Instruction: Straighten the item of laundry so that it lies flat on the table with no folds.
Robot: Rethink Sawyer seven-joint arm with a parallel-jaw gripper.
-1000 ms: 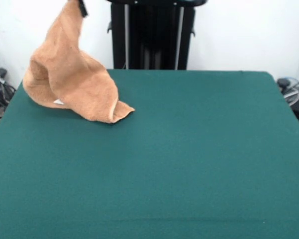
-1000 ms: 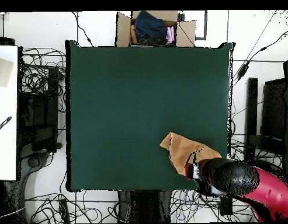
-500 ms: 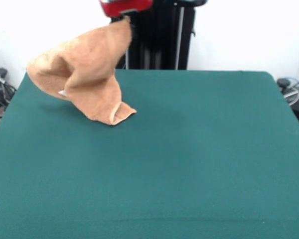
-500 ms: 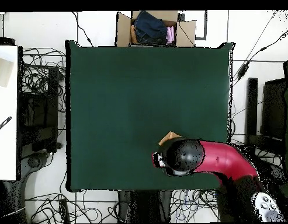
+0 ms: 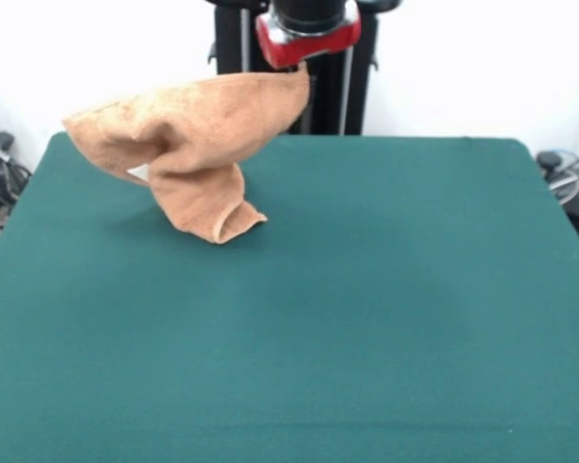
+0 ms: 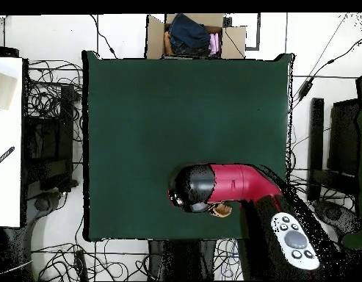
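In the front view the towel (image 5: 188, 145) hangs in the air by one corner, stretched almost level from the gripper (image 5: 301, 75) at about 1 o'clock of the cloth toward the 9 o'clock side, over the far left part of the table (image 5: 367, 309). The gripper is closed on this upper corner of the towel, just under the red and black end of the arm (image 5: 307, 27); the fingers themselves are hidden by the cloth and the red housing, but the cloth is carried from that point. From the raised part a folded lobe goes down, and its lowest tip, with the hemmed band turned over, touches the green top at about 5 o'clock of the towel. A small white label (image 5: 137, 174) shows under the left fold. The towel is clearly not flat: it is bunched, with several folds, and most of it is off the table.

In the overhead view the arm (image 6: 235, 183) lies over the lower middle of the table (image 6: 139, 110), and it covers nearly all the cloth. Only a small orange piece of the towel (image 6: 222, 211) shows at the lower edge of the arm, near the table's 6 o'clock edge. A cardboard box (image 6: 194, 35) with dark clothes stands beyond the table's 12 o'clock edge. Many cables (image 6: 48, 95) lie on the floor around.
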